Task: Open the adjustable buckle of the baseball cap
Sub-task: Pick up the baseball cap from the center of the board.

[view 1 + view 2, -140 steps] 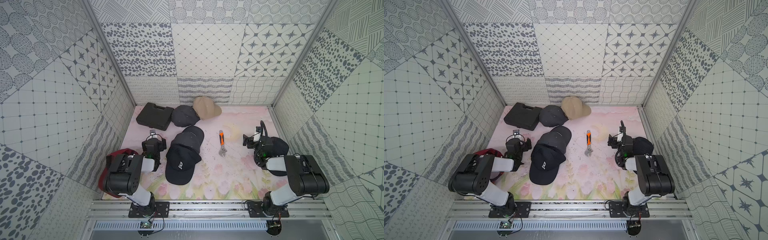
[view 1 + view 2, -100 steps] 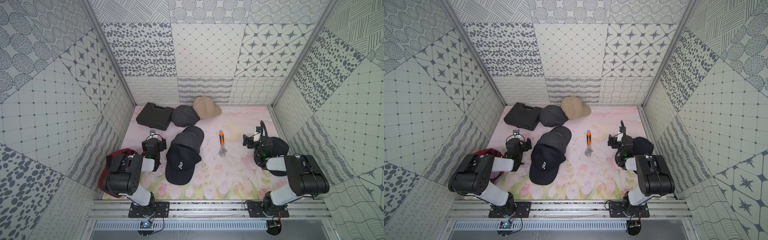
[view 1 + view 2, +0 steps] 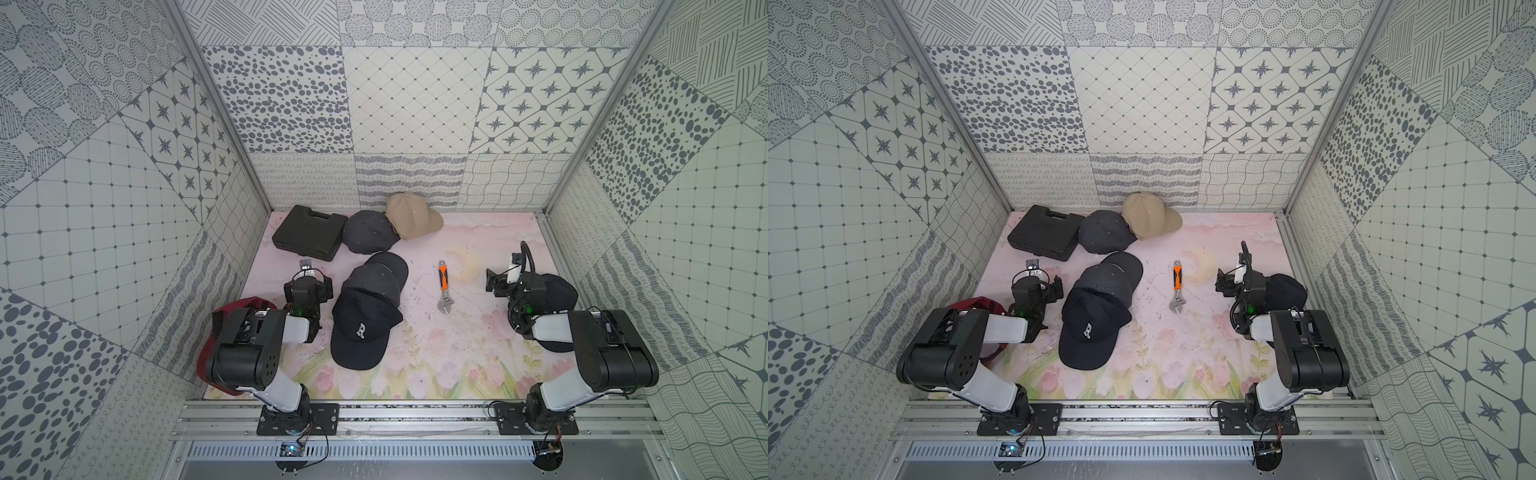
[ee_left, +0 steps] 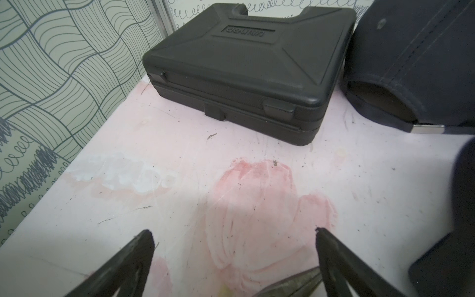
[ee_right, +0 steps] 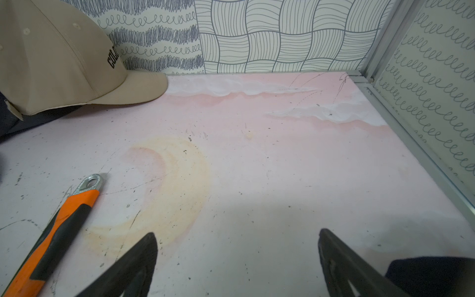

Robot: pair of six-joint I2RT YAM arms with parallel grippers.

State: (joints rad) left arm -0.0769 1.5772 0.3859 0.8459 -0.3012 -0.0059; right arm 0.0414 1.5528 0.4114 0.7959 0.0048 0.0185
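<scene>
Patterned panel walls around a pink floral worktop (image 3: 469, 345). Toward the back, just beside the black tool case (image 4: 239, 59): a dark baseball cap (image 4: 416, 51), rear opening and metal buckle (image 4: 428, 128) turned toward the left claw (image 4: 232, 235). Looks set that way for a straight reach. Left claw: spread wide, empty, low over bare worktop, short of the buckle. Right claw (image 5: 236, 236): likewise spread and empty, near the orange-handled adjustable wrench (image 5: 59, 226), parked clear, presumably free to steady the cap.

Probably a robot lab test cell: patterned panel walls (image 3: 415, 104) around a floral mat (image 3: 457, 345), aluminium mounting rail (image 3: 415, 419) along the mat's near edge.
</scene>
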